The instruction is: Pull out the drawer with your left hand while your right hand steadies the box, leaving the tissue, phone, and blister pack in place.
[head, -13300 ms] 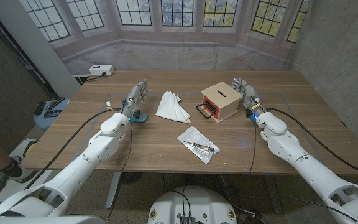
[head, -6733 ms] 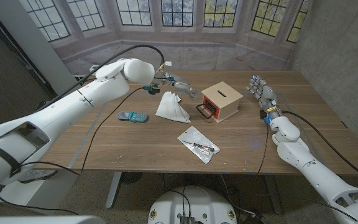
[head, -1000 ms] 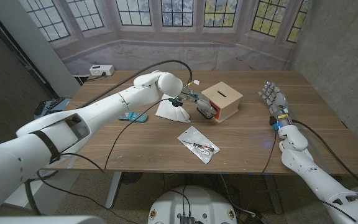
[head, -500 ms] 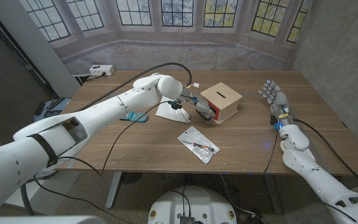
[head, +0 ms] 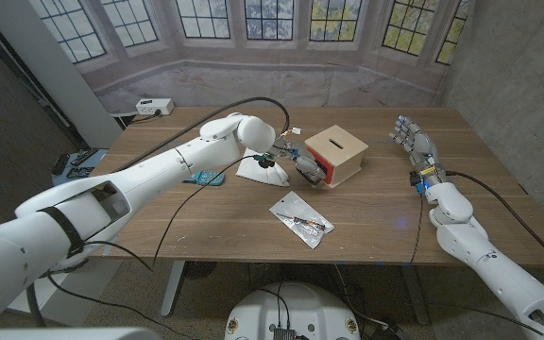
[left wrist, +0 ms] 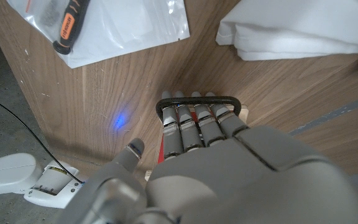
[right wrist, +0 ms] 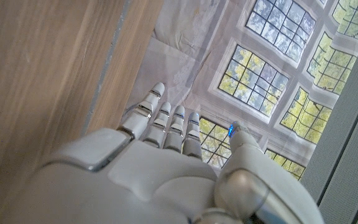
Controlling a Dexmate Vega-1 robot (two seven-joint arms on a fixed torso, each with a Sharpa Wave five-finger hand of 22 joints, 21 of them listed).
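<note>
One box (head: 337, 154) sits near the middle of the table (head: 499, 203), with one slot in its lid and its red drawer front facing the near-left corner. One black handle (left wrist: 197, 101) crosses that front, and the left hand (head: 304, 166) has its fingers (left wrist: 191, 124) hooked through it, thumb out to the side. One tissue (head: 258, 167) lies just left of the hand, one phone (head: 202, 177) further left, one blister pack (head: 301, 219) in front of the box. The right hand (head: 416, 144) stands well right of the box, fingers straight and slightly apart, holding nothing.
</note>
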